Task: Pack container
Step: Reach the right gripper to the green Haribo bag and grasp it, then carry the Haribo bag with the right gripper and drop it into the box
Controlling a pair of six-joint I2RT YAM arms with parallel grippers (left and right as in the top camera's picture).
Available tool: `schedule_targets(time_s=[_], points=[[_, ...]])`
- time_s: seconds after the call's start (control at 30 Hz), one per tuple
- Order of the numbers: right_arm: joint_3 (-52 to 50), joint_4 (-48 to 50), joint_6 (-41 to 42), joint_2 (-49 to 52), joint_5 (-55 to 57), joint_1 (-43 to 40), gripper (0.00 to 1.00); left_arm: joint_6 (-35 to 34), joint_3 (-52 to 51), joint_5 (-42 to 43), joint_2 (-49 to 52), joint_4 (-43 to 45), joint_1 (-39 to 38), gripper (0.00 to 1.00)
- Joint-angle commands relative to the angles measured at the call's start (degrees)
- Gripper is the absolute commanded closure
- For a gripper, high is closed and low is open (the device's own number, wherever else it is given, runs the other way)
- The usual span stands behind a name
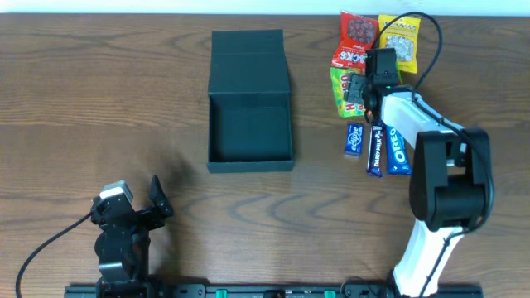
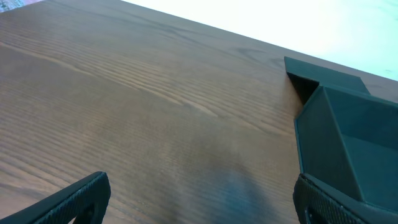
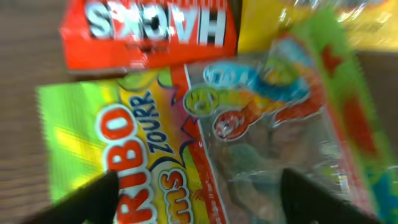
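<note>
The container (image 1: pixel 249 132) is a dark teal-green box with its lid flap (image 1: pixel 248 62) laid open behind it; it looks empty. Its corner shows in the left wrist view (image 2: pixel 348 143). My left gripper (image 1: pixel 157 199) is open and empty near the front left of the table, well short of the box. My right gripper (image 1: pixel 362 93) is open and hovers just above a green Haribo gummy bag (image 1: pixel 346 91), which fills the right wrist view (image 3: pixel 205 124) between the spread fingers.
Snacks lie at the back right: a red Hacks bag (image 1: pixel 354 40), a yellow bag (image 1: pixel 401 40), a small blue packet (image 1: pixel 355 139), a blue bar (image 1: pixel 377 149) and an Oreo pack (image 1: pixel 397 149). The right arm's base (image 1: pixel 447 182) stands at the front right.
</note>
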Motion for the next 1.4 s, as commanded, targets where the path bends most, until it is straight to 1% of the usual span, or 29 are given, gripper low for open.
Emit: schedule_targets(time_s=[0.0, 0.13, 0.4, 0.43, 0.47, 0.53, 0.63, 0.7, 0.73, 0.8, 0.83, 0.93, 1.07, 1.3, 1.37], points=[[-0.17, 1.42, -0.35, -4.09, 0.11, -0.52, 0.05, 0.57, -1.22, -0.57, -0.31, -0.44, 0.11, 0.05], [-0.20, 1.68, -0.63, -1.29, 0.00, -1.92, 0.01, 0.57, -1.22, -0.57, -0.31, -0.44, 0.11, 0.05], [-0.20, 1.64, -1.86, 5.03, -2.34, -2.78, 0.02, 0.57, -1.22, -0.57, -0.31, -0.44, 0.11, 0.05], [-0.20, 1.64, -3.06, 5.79, -2.91, -2.75, 0.08, 0.57, -1.22, -0.57, -0.31, -0.44, 0.11, 0.05], [-0.20, 1.64, -3.98, 6.71, -3.41, -2.73, 0.12, 0.57, -1.22, -0.57, -0.31, -0.44, 0.11, 0.05], [-0.20, 1.14, -4.31, 8.09, -3.43, -2.71, 0.17, 0.57, -1.22, -0.57, -0.31, -0.44, 0.11, 0.05], [-0.20, -0.50, -4.26, 8.98, -3.43, -2.71, 0.27, 0.57, -1.22, -0.57, -0.31, -0.44, 0.11, 0.05], [-0.17, -0.87, -4.26, 8.98, -3.41, -2.71, 0.32, 0.57, -1.22, -0.57, -0.31, -0.44, 0.11, 0.05], [-0.17, -1.01, -4.26, 8.96, -3.43, -2.71, 0.39, 0.57, -1.22, -0.57, -0.31, -0.44, 0.11, 0.05], [0.07, -1.70, -4.24, 8.96, -3.87, -2.71, 0.57, 0.57, -1.22, -0.57, -0.31, -0.44, 0.11, 0.05], [0.61, -2.64, -4.24, 8.96, -4.57, -2.71, 0.62, 0.57, -1.22, -0.57, -0.31, -0.44, 0.11, 0.05], [3.21, -5.92, -4.26, 8.96, -4.72, -2.71, 0.83, 0.57, -1.22, -0.57, -0.31, -0.44, 0.11, 0.05], [8.04, -9.99, -4.26, 8.87, -4.74, -2.62, 0.99, 0.57, -1.22, -0.57, -0.31, -0.44, 0.11, 0.05], [20.35, -19.69, -4.52, 6.10, -5.62, -1.22, 0.99, 0.57, -1.22, -0.57, -0.31, -0.44, 0.11, 0.04], [24.09, -21.90, -7.91, 4.13, -8.50, -0.11, 0.99, 0.57, -1.22, -0.57, -0.31, -0.44, 0.11, 0.05]])
